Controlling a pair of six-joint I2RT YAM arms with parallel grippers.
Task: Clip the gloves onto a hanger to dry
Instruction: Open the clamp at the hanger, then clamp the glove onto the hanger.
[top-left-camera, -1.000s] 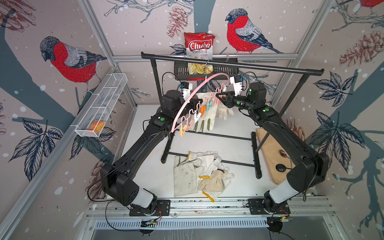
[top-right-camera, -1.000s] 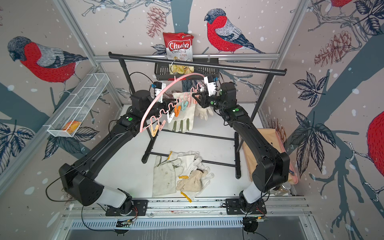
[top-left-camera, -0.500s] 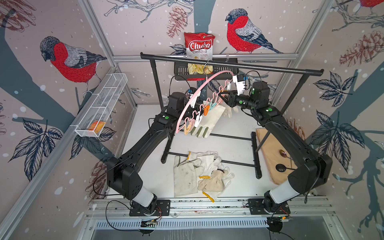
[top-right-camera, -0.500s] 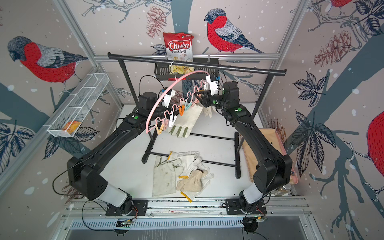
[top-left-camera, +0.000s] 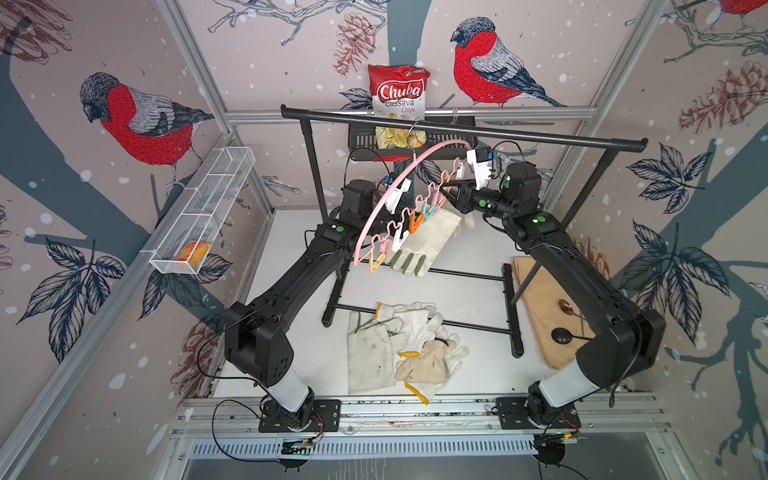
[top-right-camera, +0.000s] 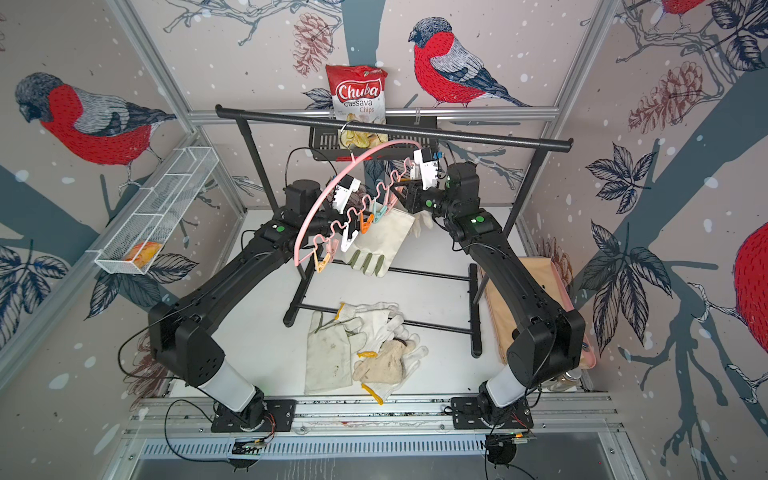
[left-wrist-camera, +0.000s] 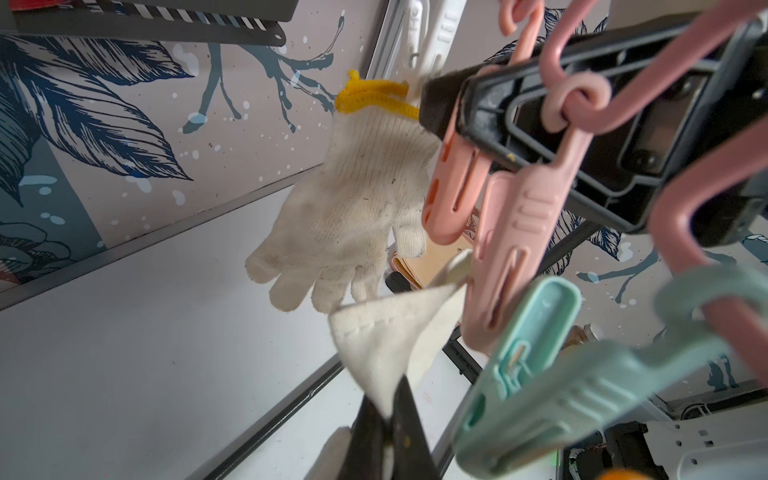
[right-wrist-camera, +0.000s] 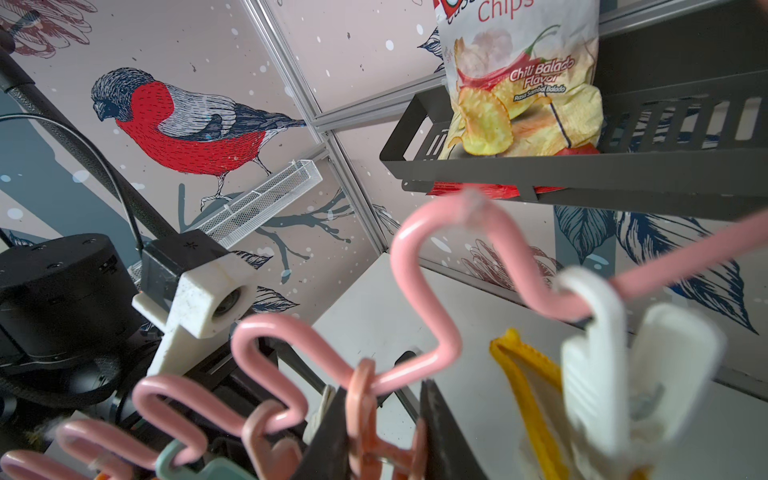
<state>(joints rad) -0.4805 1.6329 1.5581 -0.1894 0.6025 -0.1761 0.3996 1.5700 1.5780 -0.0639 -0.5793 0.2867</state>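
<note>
Now, the left gripper (left-wrist-camera: 388, 413) pinches the glove (top-left-camera: 428, 237) by its cuff, hanging at 12 o'clock from the loose pile (top-left-camera: 399, 349); the right gripper (right-wrist-camera: 382, 419) squeezes a peg (right-wrist-camera: 365, 399) on the hanger (right-wrist-camera: 266, 323). Hold the peg pressed wide, feed the cuff fully between its tips, then release slowly.

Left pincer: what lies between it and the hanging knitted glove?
A cream corner of the leather glove, pinched in the left pincer; the knitted glove hangs beyond it. The left wrist view shows this.
</note>
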